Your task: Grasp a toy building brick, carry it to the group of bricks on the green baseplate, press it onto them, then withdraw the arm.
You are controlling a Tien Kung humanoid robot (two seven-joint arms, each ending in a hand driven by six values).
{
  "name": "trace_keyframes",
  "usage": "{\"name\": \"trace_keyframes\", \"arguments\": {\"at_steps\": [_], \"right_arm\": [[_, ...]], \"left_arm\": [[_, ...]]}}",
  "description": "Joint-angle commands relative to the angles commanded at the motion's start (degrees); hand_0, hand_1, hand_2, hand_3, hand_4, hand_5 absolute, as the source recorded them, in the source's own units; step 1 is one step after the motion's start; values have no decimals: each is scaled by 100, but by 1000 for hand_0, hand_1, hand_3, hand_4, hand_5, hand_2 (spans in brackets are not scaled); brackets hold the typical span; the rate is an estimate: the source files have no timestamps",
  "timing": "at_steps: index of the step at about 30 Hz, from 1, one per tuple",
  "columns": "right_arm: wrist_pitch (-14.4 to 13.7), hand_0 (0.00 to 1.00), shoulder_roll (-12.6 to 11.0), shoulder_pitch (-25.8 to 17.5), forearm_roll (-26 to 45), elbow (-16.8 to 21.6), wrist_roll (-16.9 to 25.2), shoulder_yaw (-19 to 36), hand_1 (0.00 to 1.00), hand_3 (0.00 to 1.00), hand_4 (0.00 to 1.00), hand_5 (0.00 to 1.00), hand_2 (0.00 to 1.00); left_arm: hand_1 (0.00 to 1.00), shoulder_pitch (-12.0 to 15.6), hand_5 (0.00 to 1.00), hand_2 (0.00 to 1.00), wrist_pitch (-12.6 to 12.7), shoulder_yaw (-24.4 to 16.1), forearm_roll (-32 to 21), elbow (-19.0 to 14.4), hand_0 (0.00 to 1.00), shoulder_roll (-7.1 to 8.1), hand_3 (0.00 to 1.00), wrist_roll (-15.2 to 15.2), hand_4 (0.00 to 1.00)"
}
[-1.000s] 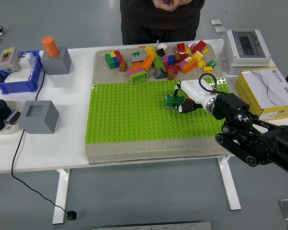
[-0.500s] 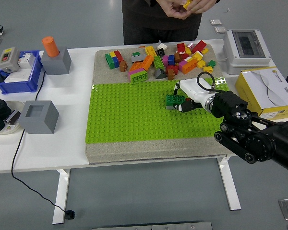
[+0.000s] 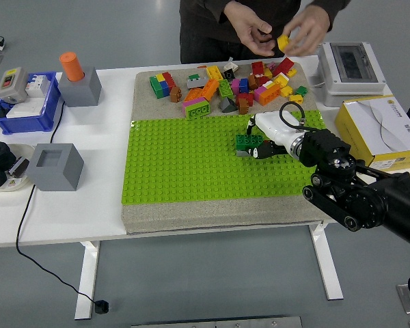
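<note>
The right hand's (image 3: 263,139) white fingers (image 3: 257,152) stay curled around the dark green toy brick cluster (image 3: 249,142), clamped on it and pressing it onto the bright green studded baseplate (image 3: 191,164). Against the earlier frames the hand has barely shifted, so I judge the pressing step nearly finished, withdrawal pending. The bigger change sits at twelve o'clock: the person's hands (image 3: 280,31) have come down over the loose multicoloured brick pile (image 3: 225,85), now holding a small yellow brick (image 3: 283,43).

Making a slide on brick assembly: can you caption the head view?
Right hand on a green brick on the baseplate; a person behind holds a yellow brick.
</note>
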Motion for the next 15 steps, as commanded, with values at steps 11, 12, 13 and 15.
{"name": "trace_keyframes", "arguments": {"at_steps": [11,12,13,15], "right_arm": [[-17,758,16,-15,62,-103,29,-36,730,618,694,245,770],[-18,758,16,-16,64,-105,30,-39,731,650,692,245,774],[-18,758,16,-16,67,-107,30,-43,731,650,692,245,774],[-18,758,18,-18,70,-111,30,-50,731,650,692,245,774]], "left_arm": [[778,-6,826,723,-2,10,-4,0,785,1,434,-4,998],[778,-6,828,723,-2,10,-4,0,785,1,433,-4,998],[778,-5,828,723,-2,11,-3,0,785,1,433,-3,998],[778,-3,828,723,-4,9,3,0,785,0,433,-2,998]]}}
